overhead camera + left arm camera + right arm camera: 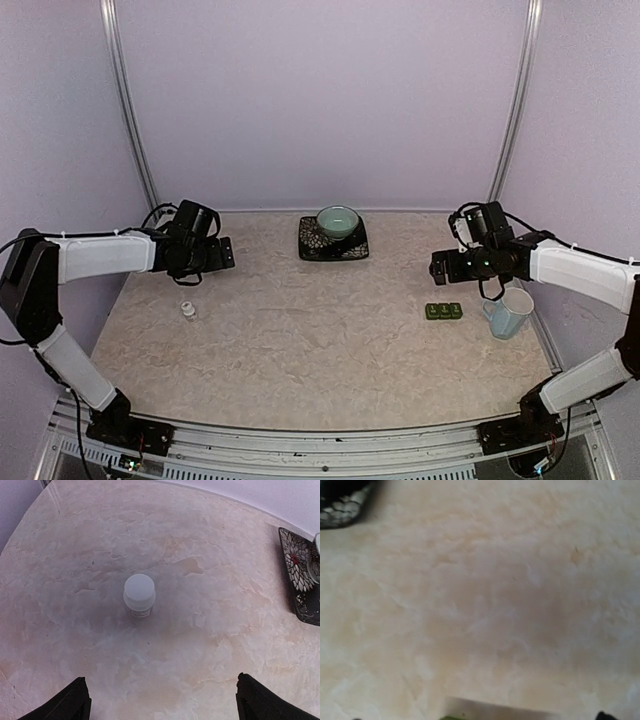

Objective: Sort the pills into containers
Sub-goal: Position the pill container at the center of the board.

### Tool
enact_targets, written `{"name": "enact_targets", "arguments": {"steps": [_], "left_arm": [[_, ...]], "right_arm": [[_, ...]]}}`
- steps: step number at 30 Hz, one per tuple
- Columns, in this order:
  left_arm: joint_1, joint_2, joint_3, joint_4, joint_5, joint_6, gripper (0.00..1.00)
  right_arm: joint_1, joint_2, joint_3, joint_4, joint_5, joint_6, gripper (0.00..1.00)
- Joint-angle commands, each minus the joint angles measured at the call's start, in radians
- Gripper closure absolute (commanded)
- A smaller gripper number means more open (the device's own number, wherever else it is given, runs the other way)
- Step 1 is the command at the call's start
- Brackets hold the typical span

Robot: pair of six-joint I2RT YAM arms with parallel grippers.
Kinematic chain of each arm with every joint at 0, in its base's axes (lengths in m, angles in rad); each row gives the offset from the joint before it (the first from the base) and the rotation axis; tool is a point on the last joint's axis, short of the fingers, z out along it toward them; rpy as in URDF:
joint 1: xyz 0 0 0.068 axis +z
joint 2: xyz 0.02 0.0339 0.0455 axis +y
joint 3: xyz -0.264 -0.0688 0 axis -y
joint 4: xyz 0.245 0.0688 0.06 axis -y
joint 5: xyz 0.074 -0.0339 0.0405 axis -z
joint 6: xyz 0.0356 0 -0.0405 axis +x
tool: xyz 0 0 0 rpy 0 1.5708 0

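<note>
The containers (444,311), a dark green strip of three small lidded squares, lie on the table at the right, just left of the mug. Only a green sliver of them (452,718) shows at the bottom edge of the blurred right wrist view. No pills are in view. A small white capped bottle (188,310) (139,596) stands upright at the left. My left gripper (200,262) (162,707) hovers behind it, open and empty, its dark fingers (70,705) far apart. My right gripper (450,266) hangs open behind the containers, holding nothing.
A pale blue mug (508,313) stands at the right edge. A teal bowl (338,221) sits on a dark patterned plate (352,245) (300,580) (342,502) at the back middle. Purple walls close in the marble-look table (320,350).
</note>
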Motion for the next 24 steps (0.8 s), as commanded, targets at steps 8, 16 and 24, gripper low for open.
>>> {"name": "enact_targets", "arguments": {"steps": [8,16,24], "left_arm": [[-0.133,-0.086,-0.006,0.025,-0.048,-0.009,0.01],[-0.174,-0.068,-0.003,0.051,-0.049,-0.005,0.01],[-0.177,-0.069,-0.029,0.058,-0.054,0.002,0.01]], "right_arm": [[0.054,0.103,-0.055,-0.043,0.071,0.155,0.00],[0.121,0.244,0.019,-0.151,0.226,0.290,0.00],[0.121,0.254,0.014,-0.122,0.207,0.342,0.00]]}}
